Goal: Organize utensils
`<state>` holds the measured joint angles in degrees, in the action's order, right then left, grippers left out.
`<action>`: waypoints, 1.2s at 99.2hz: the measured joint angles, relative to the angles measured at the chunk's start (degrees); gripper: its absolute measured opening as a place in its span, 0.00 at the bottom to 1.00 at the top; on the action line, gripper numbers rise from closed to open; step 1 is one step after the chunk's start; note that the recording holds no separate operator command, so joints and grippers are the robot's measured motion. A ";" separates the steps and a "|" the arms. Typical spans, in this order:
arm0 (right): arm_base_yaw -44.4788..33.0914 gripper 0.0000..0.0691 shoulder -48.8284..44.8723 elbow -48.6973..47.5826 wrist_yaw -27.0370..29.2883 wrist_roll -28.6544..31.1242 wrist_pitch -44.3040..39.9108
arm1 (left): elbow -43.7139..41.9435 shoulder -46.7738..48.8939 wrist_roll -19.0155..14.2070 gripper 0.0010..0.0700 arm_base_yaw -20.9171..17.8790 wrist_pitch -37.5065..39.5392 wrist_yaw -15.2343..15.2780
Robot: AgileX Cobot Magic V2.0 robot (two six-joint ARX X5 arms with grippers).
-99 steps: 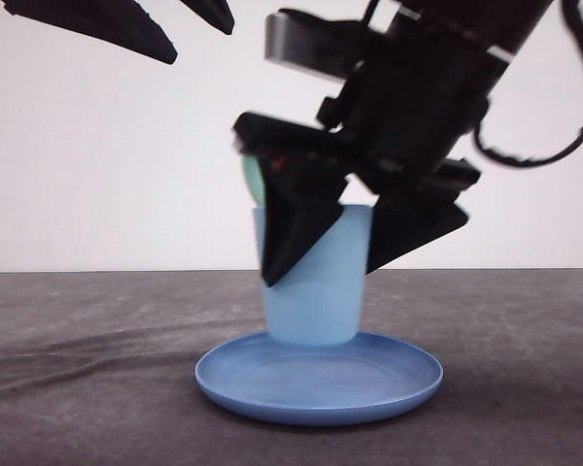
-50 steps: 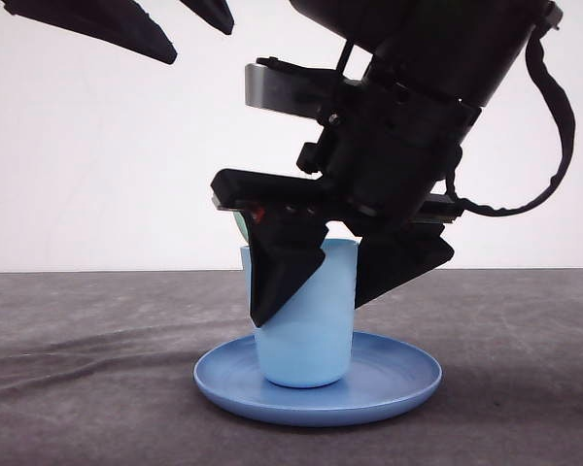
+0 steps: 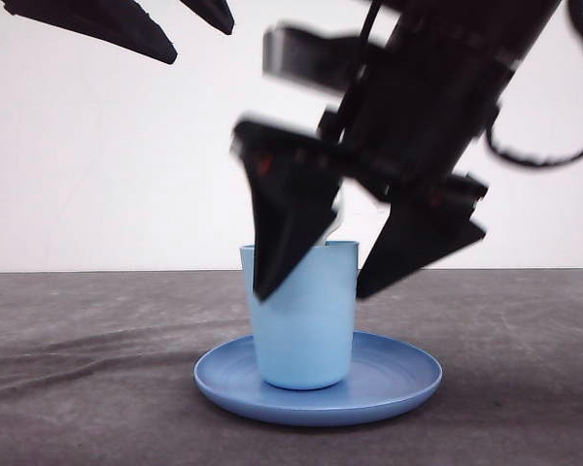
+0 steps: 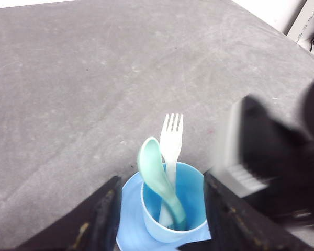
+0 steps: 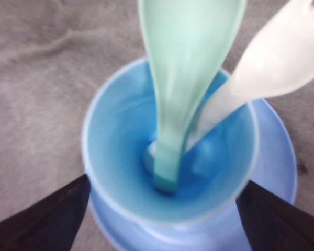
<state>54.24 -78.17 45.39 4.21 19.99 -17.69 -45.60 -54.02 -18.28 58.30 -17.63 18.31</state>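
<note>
A white fork point(image 4: 171, 138) and a mint-green spoon point(image 4: 153, 167) stand handle-down in the light blue cup point(image 3: 301, 330). The cup is upright in the middle of the round blue plate point(image 3: 398, 374). My right gripper point(image 3: 311, 295) hangs open over the cup, blurred, one fingertip on each side of the rim. From its wrist I look down into the cup point(image 5: 115, 136) at the spoon point(image 5: 188, 63) and fork point(image 5: 282, 57), my right gripper point(image 5: 167, 180) spread wide. My left gripper point(image 3: 199, 44) is high at the far left, open and empty; it point(image 4: 161, 178) frames the cup from above.
The plate point(image 4: 130, 209) rests on a dark grey tabletop point(image 3: 78, 369) with bare surface all round. The right arm point(image 4: 272, 157) shows as a blurred dark mass beside the cup. A pale wall stands behind the table.
The cup came down with the right gripper onto the middle of the plate. The right gripper has since lifted a little and is blurred. The left gripper has not moved.
</note>
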 joint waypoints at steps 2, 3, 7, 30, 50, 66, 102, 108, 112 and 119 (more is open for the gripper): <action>0.07 0.79 0.85 0.00 -0.07 0.00 -0.79 | 0.00 0.00 0.00 0.41 0.00 0.00 0.00; 0.07 0.79 1.27 -0.02 -0.07 0.00 -1.22 | 0.00 0.00 0.00 0.41 0.00 0.00 0.00; 0.11 0.79 3.06 -0.02 -0.11 0.00 -2.82 | 0.00 0.00 0.00 0.41 0.00 0.02 0.00; 0.09 0.79 17.44 -0.02 2.43 0.00 -8.15 | 0.00 0.00 0.00 0.41 0.00 0.02 0.00; 0.09 0.79 28.72 2.14 8.46 -0.26 -10.45 | 0.00 0.00 0.00 0.41 0.00 0.04 0.00; 0.09 0.79 34.27 4.61 15.10 -3.32 -12.00 | 0.00 0.00 0.00 0.41 0.00 0.11 -0.02; 0.09 0.72 36.94 5.25 20.00 -5.07 -15.12 | 0.00 1.44 0.00 0.41 0.00 0.28 0.00; 0.09 0.53 36.94 5.25 19.98 -5.07 -15.41 | 0.00 1.46 0.02 0.40 0.00 0.26 -0.02; 0.09 0.33 36.94 5.25 19.98 -5.14 -15.72 | 0.00 1.46 0.02 0.32 0.00 0.26 -0.02; 0.09 0.12 36.94 5.25 20.00 -5.22 -16.11 | 0.00 1.46 -0.22 0.12 0.00 0.26 -0.07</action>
<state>54.33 -41.23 50.63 24.21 14.76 -33.80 -45.60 -52.56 -18.50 58.30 -17.37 18.24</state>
